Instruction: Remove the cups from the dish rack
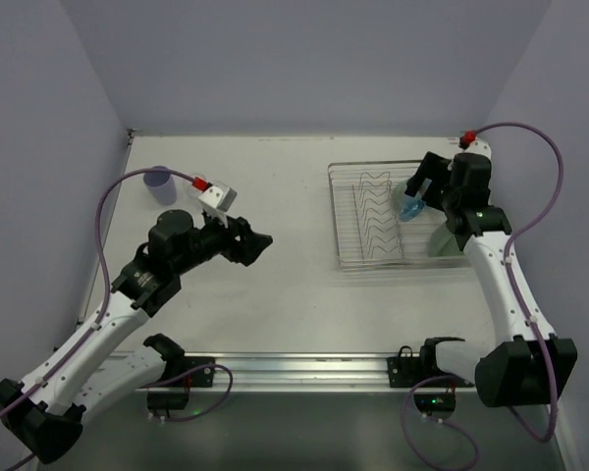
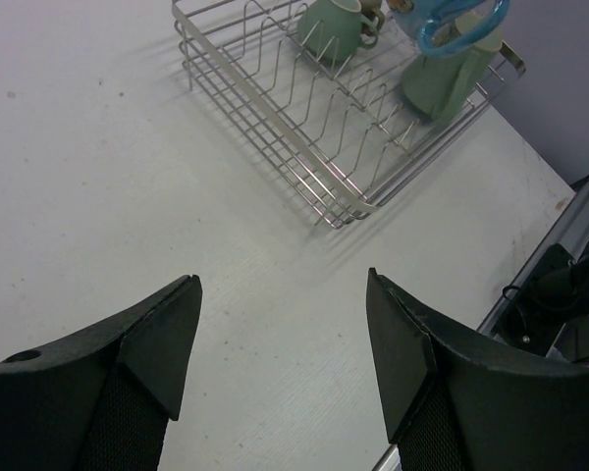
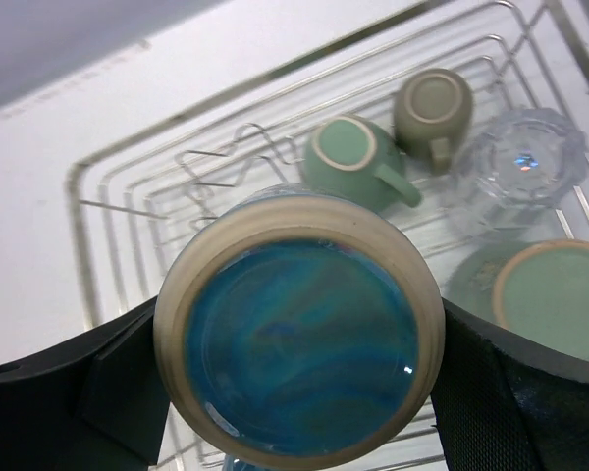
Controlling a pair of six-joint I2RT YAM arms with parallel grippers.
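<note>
The silver wire dish rack point(image 1: 335, 218) stands at the right of the table. My right gripper point(image 1: 419, 196) is shut on a blue cup point(image 3: 299, 329), held upside down just above the rack, base toward the wrist camera. In the rack below lie a pale green mug point(image 3: 348, 157), a small olive-brown mug point(image 3: 432, 108), a clear glass point(image 3: 520, 167) and a teal cup point(image 3: 555, 299). A lavender cup point(image 1: 158, 183) stands on the table at the far left. My left gripper point(image 1: 260, 245) is open and empty over bare table, left of the rack point(image 2: 324, 208).
The zigzag plate dividers point(image 1: 373, 211) fill the rack's left half. The table's back edge meets the wall behind the rack. A metal rail point(image 1: 304, 371) with both arm bases runs along the near edge.
</note>
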